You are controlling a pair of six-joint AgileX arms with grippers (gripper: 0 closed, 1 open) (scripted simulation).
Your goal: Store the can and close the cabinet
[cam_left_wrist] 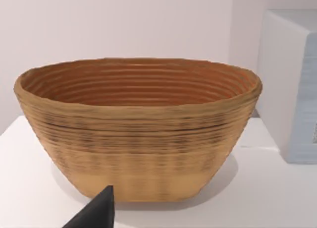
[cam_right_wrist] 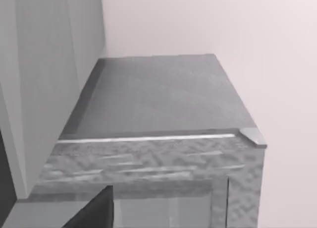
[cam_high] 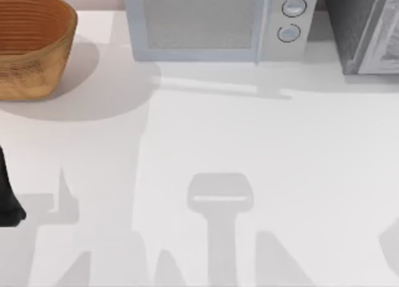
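Observation:
The can is out of view. The cabinet (cam_high: 358, 31) is a dark grey box at the table's back right corner, with a paler panel along its right side. The right wrist view looks down on the cabinet's flat grey top (cam_right_wrist: 158, 99) from close by. A black part of my right gripper (cam_right_wrist: 94, 210) pokes in at that view's edge, just in front of the cabinet. My left arm (cam_high: 9, 199) sits at the table's left edge. A black tip of my left gripper (cam_left_wrist: 96, 213) shows in front of the basket.
A woven brown basket (cam_high: 31, 43) stands at the back left, and its inside (cam_left_wrist: 138, 84) holds nothing. A white microwave (cam_high: 212, 22) with two knobs stands at the back middle, door shut. The white table (cam_high: 249, 143) stretches in front.

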